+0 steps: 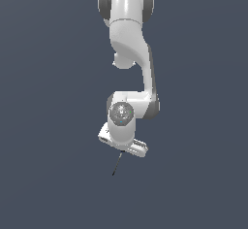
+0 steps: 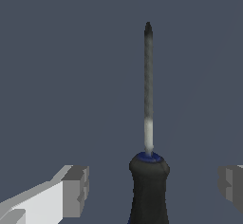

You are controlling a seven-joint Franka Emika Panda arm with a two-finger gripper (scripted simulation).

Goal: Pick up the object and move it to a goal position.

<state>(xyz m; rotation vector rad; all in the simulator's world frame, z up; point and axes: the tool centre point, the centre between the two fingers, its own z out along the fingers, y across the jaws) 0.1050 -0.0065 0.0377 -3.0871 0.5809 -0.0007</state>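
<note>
A: Grey pads [image 2: 76,190] on the fingers stand wide apart in the wrist view, one on each side of the screwdriver [image 2: 148,171], and neither touches its handle.

B: So the gripper [image 2: 153,190] is spread, grasping nothing?

A: Yes. The black handle sits midway in the gap, a blue ring at its neck, and the slim shaft [image 2: 148,85] runs straight away from the camera to a dark tip.

B: And from outside?

A: In the exterior view the screwdriver [image 1: 116,165] is a thin dark line slanting down toward that view's left, just under the gripper [image 1: 123,150]. Its upper end is hidden by the hand. Above rises the white arm [image 1: 130,39], against a plain slate-grey ground [image 1: 48,126].
</note>
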